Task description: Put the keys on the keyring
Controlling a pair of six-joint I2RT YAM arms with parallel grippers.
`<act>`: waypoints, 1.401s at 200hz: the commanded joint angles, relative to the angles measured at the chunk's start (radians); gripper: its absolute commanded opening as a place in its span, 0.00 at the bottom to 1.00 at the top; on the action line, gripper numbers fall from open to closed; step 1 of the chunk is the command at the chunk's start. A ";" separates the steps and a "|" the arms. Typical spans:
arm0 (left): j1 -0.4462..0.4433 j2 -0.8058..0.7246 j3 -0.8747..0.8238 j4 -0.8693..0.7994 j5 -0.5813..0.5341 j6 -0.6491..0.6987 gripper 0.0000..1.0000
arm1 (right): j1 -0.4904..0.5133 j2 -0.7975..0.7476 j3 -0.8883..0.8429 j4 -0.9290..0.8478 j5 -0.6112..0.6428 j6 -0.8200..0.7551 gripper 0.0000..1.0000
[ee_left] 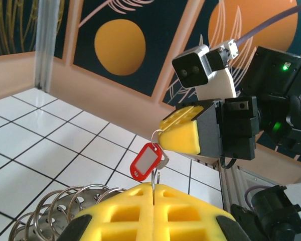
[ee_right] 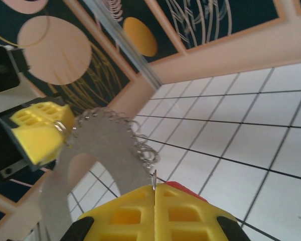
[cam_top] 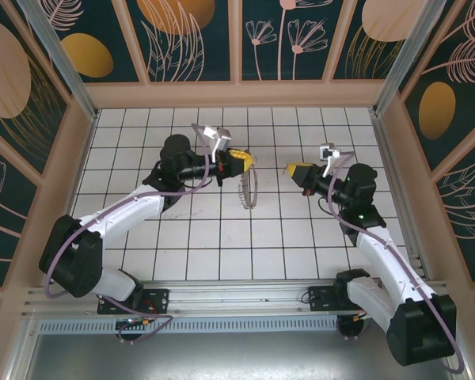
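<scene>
We see the left gripper (cam_top: 244, 162) lifted over the middle of the tiled table (cam_top: 182, 253). Its yellow fingers are pressed together on the upper part of the keyring (cam_top: 246, 188), which hangs down from them. In the right wrist view the keyring (ee_right: 98, 150) looks like a flat grey arc with many small wire loops along its outer edge, and the left gripper (ee_right: 57, 128) clamps it near one end. The right gripper (cam_top: 293, 169) faces the left one, tip toward tip, near but apart. Its fingers are also closed. In the left wrist view it (ee_left: 160, 136) pinches a small ring, and the key (ee_left: 144, 160) hangs from that ring, showing a red tag and a thin silvery part behind it. The key is in the air between the two grippers, just beside a thin wire that stands up between the left fingertips (ee_left: 190, 201). We cannot tell whether the key touches this wire.
</scene>
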 commanded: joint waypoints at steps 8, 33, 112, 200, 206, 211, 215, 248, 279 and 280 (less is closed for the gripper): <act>-0.032 0.006 0.084 -0.078 0.027 0.084 0.00 | -0.014 -0.045 -0.003 0.082 -0.080 0.013 0.00; -0.048 0.007 0.116 -0.121 0.028 0.118 0.00 | -0.015 -0.066 0.006 0.072 -0.077 0.011 0.00; -0.109 0.027 0.194 -0.239 -0.071 0.215 0.00 | -0.008 -0.115 0.005 0.132 -0.093 0.045 0.00; -0.137 0.074 0.234 -0.244 -0.201 0.257 0.00 | 0.050 -0.099 0.022 0.107 -0.070 -0.005 0.00; -0.139 0.076 0.236 -0.243 -0.201 0.257 0.00 | 0.057 -0.095 0.024 0.103 -0.065 -0.010 0.00; -0.139 0.078 0.237 -0.243 -0.200 0.257 0.00 | 0.063 -0.091 0.028 0.100 -0.060 -0.013 0.00; -0.139 0.080 0.238 -0.244 -0.199 0.257 0.00 | 0.068 -0.090 0.029 0.100 -0.058 -0.014 0.00; -0.142 0.082 0.244 -0.249 -0.191 0.261 0.00 | 0.103 -0.064 0.043 0.098 -0.030 -0.032 0.00; -0.144 0.080 0.245 -0.252 -0.176 0.261 0.00 | 0.122 -0.043 0.056 0.092 -0.011 -0.044 0.00; -0.144 0.079 0.246 -0.251 -0.175 0.261 0.00 | 0.122 -0.043 0.057 0.092 -0.010 -0.044 0.00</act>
